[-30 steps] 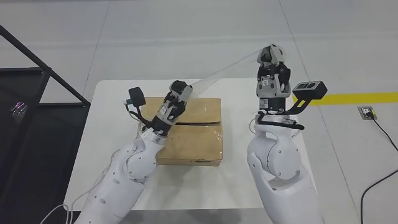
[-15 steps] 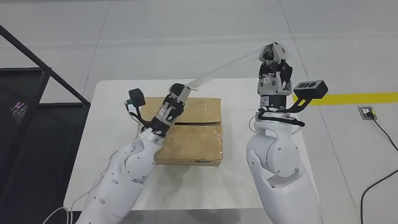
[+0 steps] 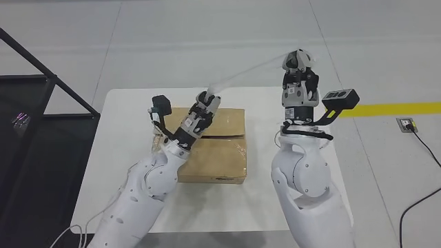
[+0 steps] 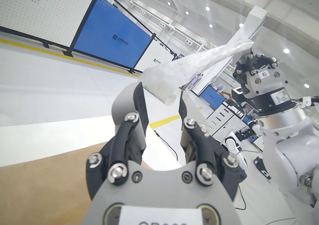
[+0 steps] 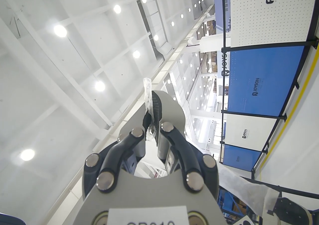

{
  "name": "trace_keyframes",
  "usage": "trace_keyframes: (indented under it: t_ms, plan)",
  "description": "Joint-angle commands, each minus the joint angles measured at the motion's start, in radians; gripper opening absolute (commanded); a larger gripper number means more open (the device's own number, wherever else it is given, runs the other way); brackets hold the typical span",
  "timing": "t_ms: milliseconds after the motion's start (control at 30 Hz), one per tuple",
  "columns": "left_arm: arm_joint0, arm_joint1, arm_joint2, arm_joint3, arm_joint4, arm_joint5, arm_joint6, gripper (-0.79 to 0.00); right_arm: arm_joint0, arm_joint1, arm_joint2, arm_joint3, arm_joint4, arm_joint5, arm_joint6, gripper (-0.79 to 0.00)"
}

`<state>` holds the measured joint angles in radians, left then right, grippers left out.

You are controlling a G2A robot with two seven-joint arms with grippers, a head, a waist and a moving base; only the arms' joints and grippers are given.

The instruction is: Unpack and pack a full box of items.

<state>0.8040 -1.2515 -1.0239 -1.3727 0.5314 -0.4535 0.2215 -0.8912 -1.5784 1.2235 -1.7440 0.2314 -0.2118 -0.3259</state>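
A closed brown cardboard box (image 3: 213,148) lies on the white table (image 3: 124,110). A long whitish plastic strip (image 3: 251,72) runs through the air from my left gripper (image 3: 209,98) above the box's far edge to my raised right gripper (image 3: 298,56) beyond the table's far right side. In the left wrist view the left gripper (image 4: 160,101) is part open at the crumpled end of the strip (image 4: 199,64), above the box (image 4: 37,173). My right gripper (image 5: 149,111) pinches the strip's other end (image 5: 147,94), and it is shut tight on it.
A black metal frame (image 3: 41,89) stands left of the table. The floor around is bare, with a yellow line (image 3: 400,107) at the right and a cable socket (image 3: 406,125). Bare table surface lies left and right of the box.
My left gripper has shifted right toward the right gripper, still at the strip's end. The right arm has barely moved.
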Motion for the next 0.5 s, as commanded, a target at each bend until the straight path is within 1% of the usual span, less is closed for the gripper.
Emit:
trace_keyframes:
  t_ms: [0,100,233,467]
  plan:
    - [0.001,-0.005,-0.001,0.001,0.021,0.015,0.033,-0.434,0.0,-0.002,0.0,0.001,-0.001,0.004,0.0,-0.785]
    - [-0.003,-0.011,-0.004,0.005,0.063,0.044,0.077,-0.425,-0.001,-0.004,0.001,0.0,-0.004,0.009,0.0,-0.785]
    - [-0.002,-0.019,-0.006,0.008,0.115,0.072,0.137,-0.431,-0.001,-0.008,0.005,0.0,-0.009,0.021,-0.009,-0.785]
    - [0.004,-0.026,-0.029,0.019,0.206,0.113,0.207,-0.425,-0.001,-0.014,0.013,0.003,-0.017,0.064,-0.028,-0.785]
